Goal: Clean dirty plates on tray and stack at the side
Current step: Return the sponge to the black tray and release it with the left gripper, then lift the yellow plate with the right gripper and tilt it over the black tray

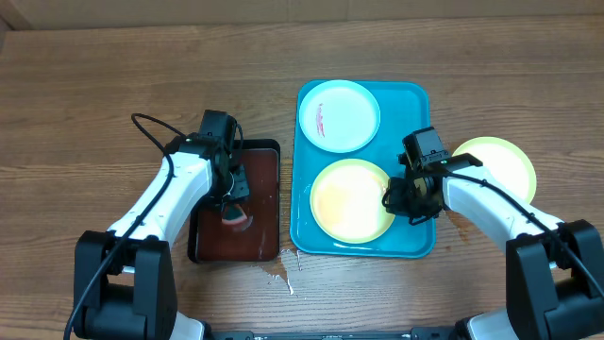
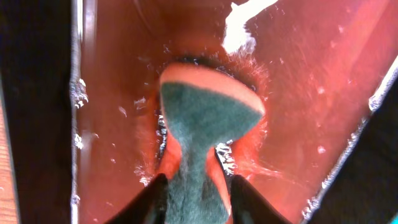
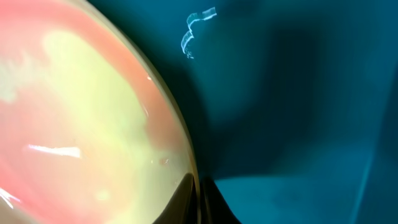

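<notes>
In the 6 o'clock half of the turquoise tray (image 1: 408,97) lies a yellow-green plate (image 1: 351,200), smeared pink (clearest from the right wrist). The right gripper (image 1: 396,198) pinches its 3 o'clock rim. At 9 o'clock, inside the black tray (image 1: 264,189), the left gripper (image 1: 234,208) releases a green-and-orange sponge (image 2: 208,112) on the wet red-brown floor. At 3 o'clock, a second yellow-green plate (image 1: 500,165) rests on the wooden table (image 1: 94,94). Farthest, at the tray's 12 o'clock end, sits the red-streaked white plate (image 1: 340,115).
</notes>
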